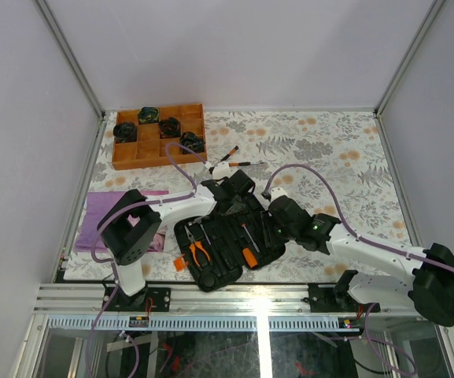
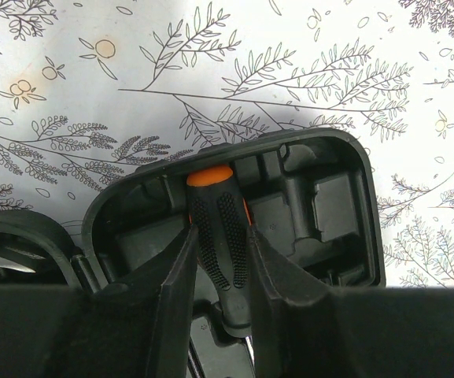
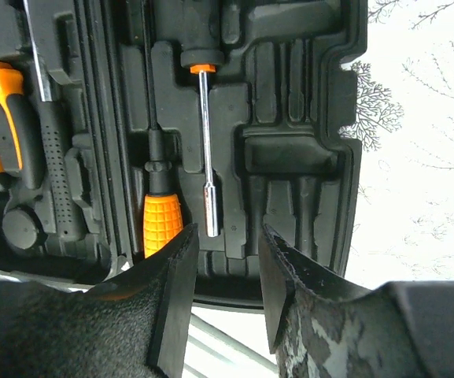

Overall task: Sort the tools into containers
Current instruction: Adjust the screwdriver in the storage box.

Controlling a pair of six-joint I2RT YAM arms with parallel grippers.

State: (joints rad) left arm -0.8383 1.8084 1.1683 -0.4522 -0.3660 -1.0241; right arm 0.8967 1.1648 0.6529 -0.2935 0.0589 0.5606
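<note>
The black tool case (image 1: 211,276) lies open near the table's front edge, its orange latch (image 1: 179,264) at the left. In its slots lie orange-handled pliers (image 1: 198,253), an orange-handled screwdriver (image 3: 162,220), a steel-shafted driver (image 3: 206,142) and a hammer (image 3: 53,173). My left gripper (image 2: 221,244) is over the case's far half (image 2: 321,205), shut on a black-handled screwdriver (image 2: 219,209) with an orange cap. My right gripper (image 3: 228,236) hangs open over the case's near rim, with nothing between its fingers. Two more screwdrivers (image 1: 235,160) lie on the cloth beyond the case.
A brown wooden compartment tray (image 1: 124,153) holding dark round objects stands at the back left. A purple cloth (image 1: 101,213) lies at the left, beside the left arm. The floral table cover (image 1: 345,165) stretches to the right of the case. Metal frame posts stand at the back corners.
</note>
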